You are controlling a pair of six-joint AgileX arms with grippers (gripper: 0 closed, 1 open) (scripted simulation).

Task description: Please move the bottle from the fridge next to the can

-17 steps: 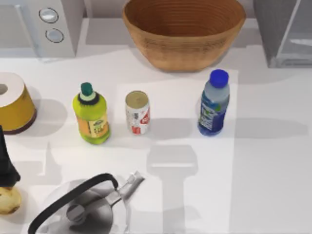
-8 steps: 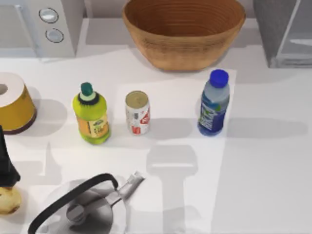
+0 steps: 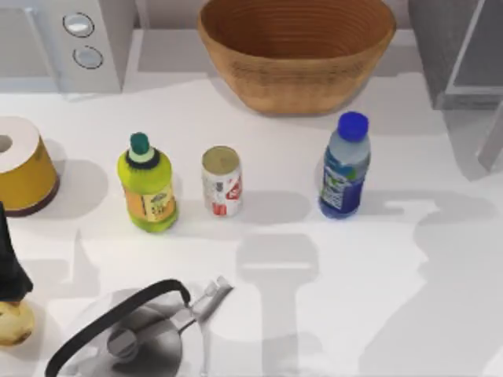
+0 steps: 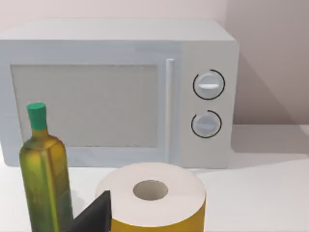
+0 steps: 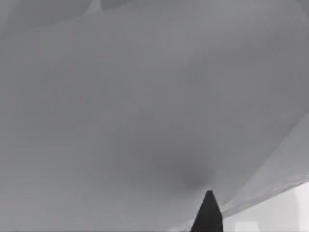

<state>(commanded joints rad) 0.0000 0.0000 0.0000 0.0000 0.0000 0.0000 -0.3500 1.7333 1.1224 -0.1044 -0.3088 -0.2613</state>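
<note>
Smooth white desk (image 3: 409, 314). Boxy light-grey microwave (image 3: 71, 39) with two round knobs at the far left. Squat yellow-green bottle (image 3: 147, 184), then the cylindrical silver-white can (image 3: 222, 181), upright. Ribbed woven basket (image 3: 296, 49) behind. The clear pale-blue plastic bottle (image 3: 343, 166) stands upright on the desk, well apart to the can's right. Grey fridge (image 3: 456, 51) at the far right. Left claw (image 4: 94, 217), right claw (image 5: 207, 212): state cannot be told.
</note>
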